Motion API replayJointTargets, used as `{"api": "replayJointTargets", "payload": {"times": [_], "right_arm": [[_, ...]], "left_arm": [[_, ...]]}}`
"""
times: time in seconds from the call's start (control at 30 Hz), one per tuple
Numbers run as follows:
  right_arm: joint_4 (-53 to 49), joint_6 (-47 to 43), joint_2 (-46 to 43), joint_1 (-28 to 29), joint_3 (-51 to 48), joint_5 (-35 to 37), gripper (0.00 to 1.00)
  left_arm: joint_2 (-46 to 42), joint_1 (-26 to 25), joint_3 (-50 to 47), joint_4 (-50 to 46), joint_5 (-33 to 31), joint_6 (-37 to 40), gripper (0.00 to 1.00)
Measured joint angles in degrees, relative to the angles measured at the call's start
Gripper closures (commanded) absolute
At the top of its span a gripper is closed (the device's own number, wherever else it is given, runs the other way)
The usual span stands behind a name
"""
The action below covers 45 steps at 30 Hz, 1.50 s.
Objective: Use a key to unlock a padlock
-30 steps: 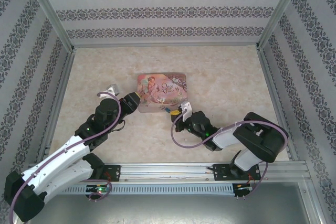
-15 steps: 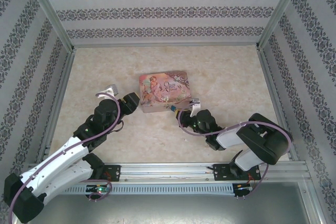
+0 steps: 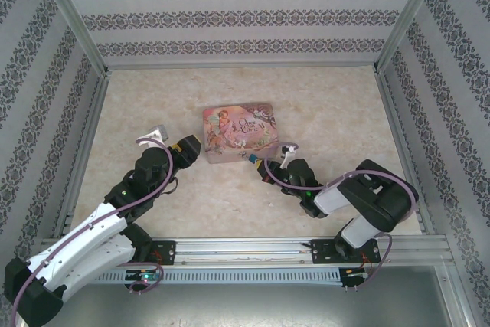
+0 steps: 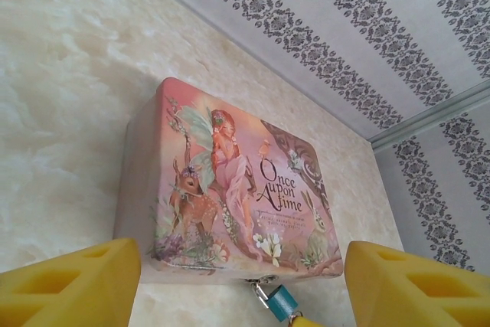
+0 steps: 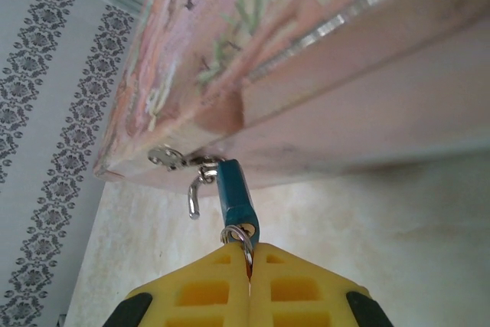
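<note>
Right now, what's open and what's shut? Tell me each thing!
Padlock: shackle popped open, hanging from the latch.
Box: lid shut.
Key: at the padlock's bottom, mostly hidden.
Left gripper: open, empty.
Right gripper: shut on the key.

You work on a pale marbled tabletop (image 3: 329,105), boxed by grey damask-striped walls (image 3: 245,17); metal posts (image 3: 70,17) at corners. Light even.
</note>
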Motion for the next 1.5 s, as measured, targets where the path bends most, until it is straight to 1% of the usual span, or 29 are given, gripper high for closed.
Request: {"api": "replayJointTargets", "payload": {"times": [0.4, 0.53, 0.73, 0.83, 0.9, 1.1, 1.33, 1.5], "right_arm": [[7.26, 5.9, 9.64, 0.0, 0.46, -2.03, 1.0], [7.93, 6.38, 10.27, 0.0, 0.48, -2.27, 0.95], [7.96, 7.17, 10.27, -0.02, 0.48, -2.14, 0.82], [7.45, 7.04, 9.99, -0.02, 0.48, -1.95, 0.7], [6.51, 6.54, 8.92, -0.24, 0.48, -1.9, 0.65], [1.44, 3.28, 1.95, -1.53, 0.42, -1.73, 0.54], [-10.49, -4.83, -8.26, -2.12, 2.12, -2.23, 0.33], [-15.15, -9.49, -12.0, -3.41, 3.45, -3.61, 0.23]], "left_arm": [[0.0, 0.07, 0.0, 0.0, -0.35, 0.0, 0.27], [0.0, 0.33, 0.0, 0.0, -0.33, 0.0, 0.27], [0.22, 0.37, 0.0, -0.02, -0.33, 0.0, 0.26], [0.5, 0.39, 0.0, -0.07, -0.31, 0.02, 0.26], [0.55, 0.44, 0.0, -0.28, -0.31, 0.02, 0.26], [0.59, 1.14, 0.0, -1.36, -0.09, 0.04, 0.25], [1.77, 1.64, 0.0, -2.03, 0.5, 0.02, 0.2], [3.87, 2.32, 0.0, -2.19, 2.27, 0.04, 0.16]]}}
